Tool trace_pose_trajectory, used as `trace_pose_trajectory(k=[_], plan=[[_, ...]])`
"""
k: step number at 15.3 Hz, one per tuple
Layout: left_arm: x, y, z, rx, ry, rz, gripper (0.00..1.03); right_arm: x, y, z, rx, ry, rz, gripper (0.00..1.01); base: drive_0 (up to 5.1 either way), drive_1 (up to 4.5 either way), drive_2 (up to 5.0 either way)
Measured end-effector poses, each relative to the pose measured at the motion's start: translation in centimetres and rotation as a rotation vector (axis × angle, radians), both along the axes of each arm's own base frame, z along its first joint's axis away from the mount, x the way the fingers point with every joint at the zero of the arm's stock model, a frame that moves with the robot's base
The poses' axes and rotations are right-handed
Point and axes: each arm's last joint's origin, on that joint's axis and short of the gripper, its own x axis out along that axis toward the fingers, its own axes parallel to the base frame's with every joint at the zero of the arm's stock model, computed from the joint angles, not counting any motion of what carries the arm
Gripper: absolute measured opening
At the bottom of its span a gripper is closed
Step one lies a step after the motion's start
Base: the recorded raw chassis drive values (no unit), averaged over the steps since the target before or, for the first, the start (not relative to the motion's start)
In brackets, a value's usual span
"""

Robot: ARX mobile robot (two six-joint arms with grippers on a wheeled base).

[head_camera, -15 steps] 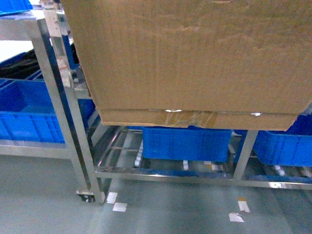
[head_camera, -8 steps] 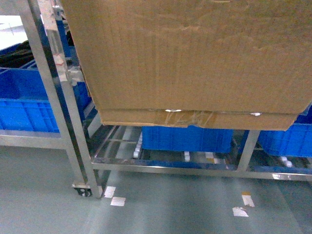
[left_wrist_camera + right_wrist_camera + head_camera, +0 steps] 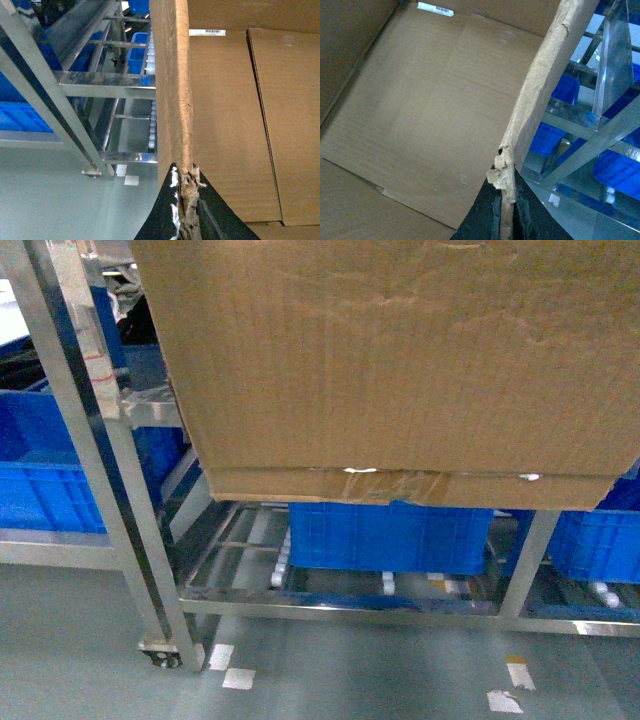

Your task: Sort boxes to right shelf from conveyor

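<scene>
A large brown cardboard box (image 3: 400, 360) fills the upper head view, held off the floor in front of the stainless-steel right shelf (image 3: 340, 595). Clear tape runs along its bottom edge. My left gripper (image 3: 187, 215) is shut on the box's left wall (image 3: 172, 90), black fingers (image 3: 162, 215) on both sides of the ragged rim. My right gripper (image 3: 506, 217) is shut on the torn right wall (image 3: 540, 90) the same way. Both wrist views look down into the bare box interior (image 3: 420, 100). Neither gripper shows in the head view. The conveyor is out of view.
Blue plastic crates (image 3: 385, 535) sit on the shelf's lowest roller tier, with more (image 3: 40, 465) on a rack at the left. A steel post (image 3: 110, 470) with a caster foot (image 3: 160, 652) stands at the lower left. White tape marks (image 3: 238, 677) lie on the grey floor.
The view has shifted: the shelf post and left crates slid leftward and the lower tier looks slightly nearer. The box stays fixed in the head view, still held by both grippers.
</scene>
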Motion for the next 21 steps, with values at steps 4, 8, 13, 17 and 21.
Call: trace_pose_trajectory(k=[4,8,13,17,21], plan=[[-0.02,-0.07,0.04,-0.002,-0.003,-0.002,0.02,0.00,-0.18,0.04,0.000,-0.002,-0.005,0.02,0.0,0.00,0.0],[0.14,0.32,0.03,0.000,-0.003,0.012,0.02,-0.02,0.29,0.02,0.001,-0.002,0.009,0.02,0.0,0.00,0.0],[0.06,0.28,0.12,-0.003,-0.005,0.008,0.02,-0.08,0.23,0.07,0.000,-0.002,0.006,0.02,0.0,0.00,0.0],[0.01,0.11,0.14,-0.004,-0.008,0.002,0.02,-0.03,0.00,0.08,0.000,-0.003,0.000,0.02,0.0,0.00,0.0],[0.00,0.12,0.12,-0.003,-0.005,0.003,0.02,-0.02,0.01,0.05,0.000,-0.003,0.001,0.02,0.3,0.34,0.3]])
